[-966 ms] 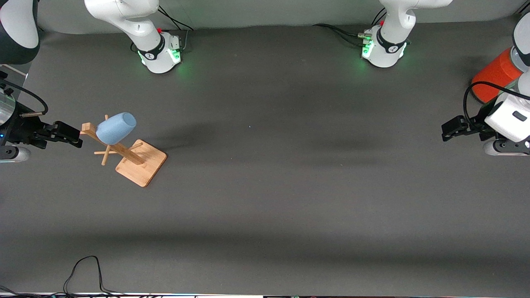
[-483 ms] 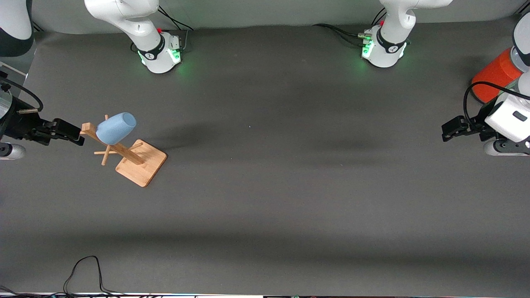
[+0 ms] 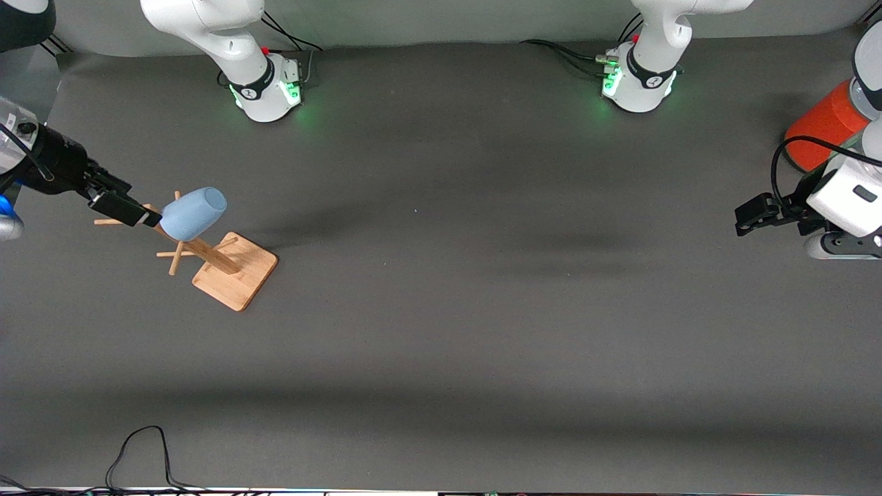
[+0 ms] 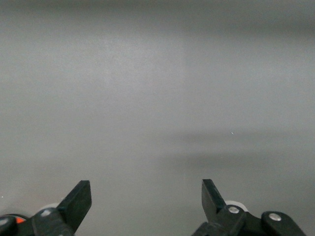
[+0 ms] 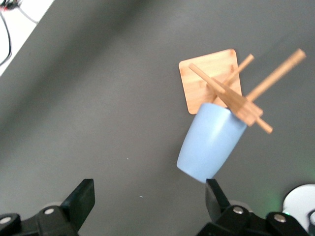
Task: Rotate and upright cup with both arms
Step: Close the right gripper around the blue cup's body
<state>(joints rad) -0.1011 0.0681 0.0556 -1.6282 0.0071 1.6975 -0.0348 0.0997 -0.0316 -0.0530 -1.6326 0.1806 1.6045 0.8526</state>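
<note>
Cup, one only and light blue, hangs upside down on a peg of the single wooden rack, toward the right arm's end of the table. From the front, the right gripper sits just beside the cup's open end, fingers spread wide and holding nothing. The left gripper waits near the one orange can, well apart from the cup, fingers wide and empty. In the left wrist view only bare table shows ahead of the spread fingertips. In the right wrist view the cup lies close ahead. To grasp well, I judge the gripper should straddle the cup's body squarely, then lift along the peg.
</note>
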